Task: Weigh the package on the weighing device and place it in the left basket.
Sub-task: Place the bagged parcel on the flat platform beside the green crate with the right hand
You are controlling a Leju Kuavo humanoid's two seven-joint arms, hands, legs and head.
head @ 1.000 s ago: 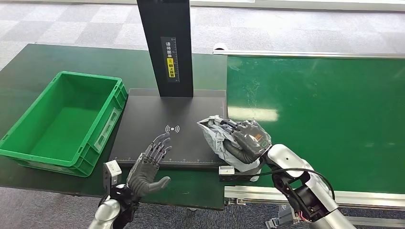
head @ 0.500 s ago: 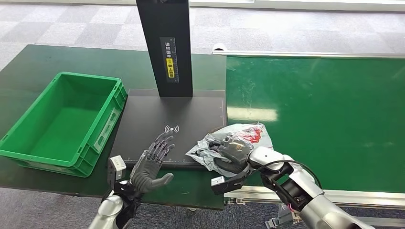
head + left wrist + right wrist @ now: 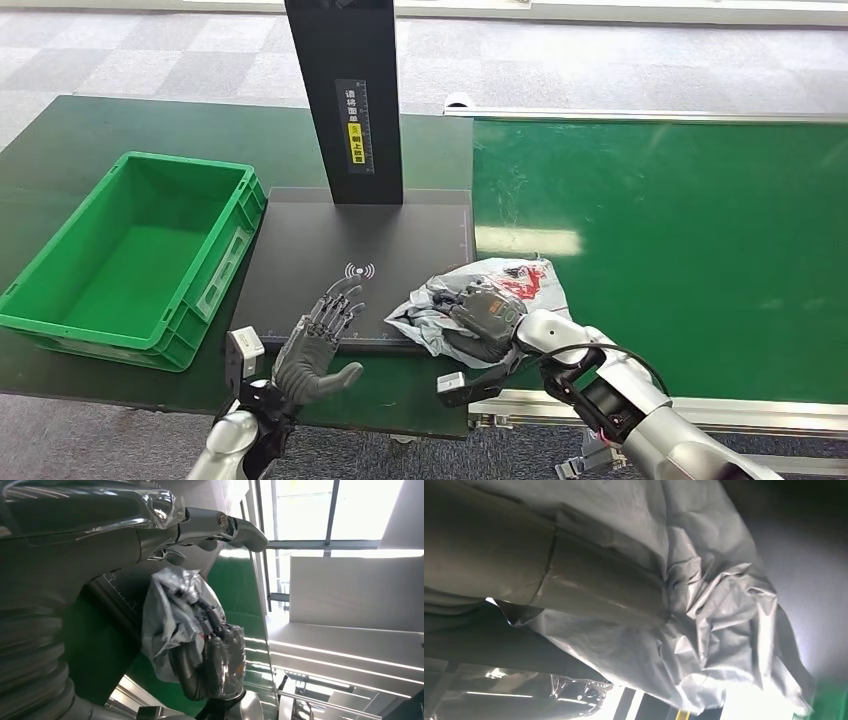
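Over the last second the right hand [image 3: 480, 322] has swung the package [image 3: 500, 285] down and leftward, from a bunched, upright lump at the plate's right edge to a flatter lie across the near right corner of the scale plate [image 3: 330, 240]; since half a second ago it has barely shifted. The right hand's fingers are clamped on the grey plastic package, which shows a red print on its upper side and now lies with its long axis running roughly left to right, partly on the plate and partly over the belt [image 3: 680, 240] edge.

The left hand [image 3: 315, 350] hovers at the plate's near edge with fingers spread and nothing in them, much as before. It lies just left of the package, so once the package is weighed it is the nearer hand for carrying it on.

The green basket [image 3: 60, 330] stands left of the plate, well apart from the package, with the black post [image 3: 345, 60] rising behind the plate.
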